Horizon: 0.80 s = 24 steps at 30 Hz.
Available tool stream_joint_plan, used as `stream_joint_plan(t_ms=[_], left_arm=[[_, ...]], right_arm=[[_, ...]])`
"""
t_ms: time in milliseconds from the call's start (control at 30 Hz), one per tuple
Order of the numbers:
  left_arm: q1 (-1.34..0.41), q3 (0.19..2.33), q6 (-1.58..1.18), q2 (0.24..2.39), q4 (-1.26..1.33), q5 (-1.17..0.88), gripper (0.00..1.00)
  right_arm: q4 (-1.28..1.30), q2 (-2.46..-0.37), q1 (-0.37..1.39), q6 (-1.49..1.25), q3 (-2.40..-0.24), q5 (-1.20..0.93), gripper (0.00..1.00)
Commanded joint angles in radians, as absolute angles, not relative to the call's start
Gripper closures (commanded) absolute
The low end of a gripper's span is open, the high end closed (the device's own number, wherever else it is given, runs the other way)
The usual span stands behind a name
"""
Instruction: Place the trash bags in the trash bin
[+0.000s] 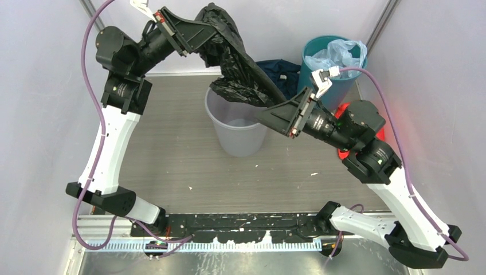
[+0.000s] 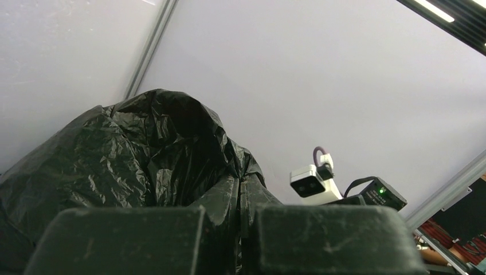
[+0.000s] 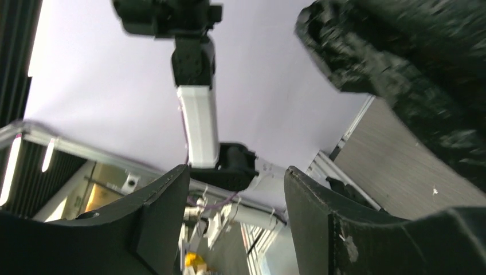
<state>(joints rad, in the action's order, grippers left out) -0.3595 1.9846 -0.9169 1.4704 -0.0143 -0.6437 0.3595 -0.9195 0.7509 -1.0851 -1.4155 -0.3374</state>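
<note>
We hold the large, thin, crinkly, glossy black plastic trash bag (image 1: 232, 63) high above the back of the grey wood-grain table (image 1: 166, 154). The left gripper (image 1: 207, 34) is clamped tight on a fold of its film, and the left wrist view shows the plastic pinched between the two pads. We judge the height to be deliberate: the bag is wider than the round, tapered, light grey plastic trash bin (image 1: 239, 134), so hanging it lets the film draw into a narrower strand. That strand falls down and to the right, and its lower end bunches at the far rim of the bin's mouth; we cannot tell how much is truly inside.

The right gripper (image 1: 262, 118) sits just beside the bin's right rim. Its jaws are spread with nothing between them, and the bag lies off to one side in its wrist view. From there it looks ready to tuck the film down.

The teal-green round plastic bin (image 1: 337, 89) with its pale blue translucent plastic bag (image 1: 338, 54) stands well apart at the back right
</note>
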Motion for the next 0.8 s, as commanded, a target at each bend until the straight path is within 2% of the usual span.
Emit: stream_joint_plan(t_ms=[0, 433, 600, 767], left_arm=[[-0.355, 1.977, -0.926, 1.444, 0.047, -0.63, 1.0], [-0.356, 1.915, -0.968, 1.406, 0.1, -0.687, 1.0], [-0.356, 1.899, -0.97, 1.385, 0.109, -0.7, 1.0], [-0.356, 1.861, -0.989, 1.358, 0.141, -0.701, 1.0]], right_arm=[[0.325, -0.968, 0.752, -1.117, -1.456, -0.143, 0.33], [0.297, -1.255, 0.752, -1.155, -1.534, -0.003, 0.32], [0.298, -1.257, 0.751, -1.145, -1.511, 0.112, 0.42], [0.179, -1.218, 0.738, -1.15, -1.443, 0.149, 0.37]])
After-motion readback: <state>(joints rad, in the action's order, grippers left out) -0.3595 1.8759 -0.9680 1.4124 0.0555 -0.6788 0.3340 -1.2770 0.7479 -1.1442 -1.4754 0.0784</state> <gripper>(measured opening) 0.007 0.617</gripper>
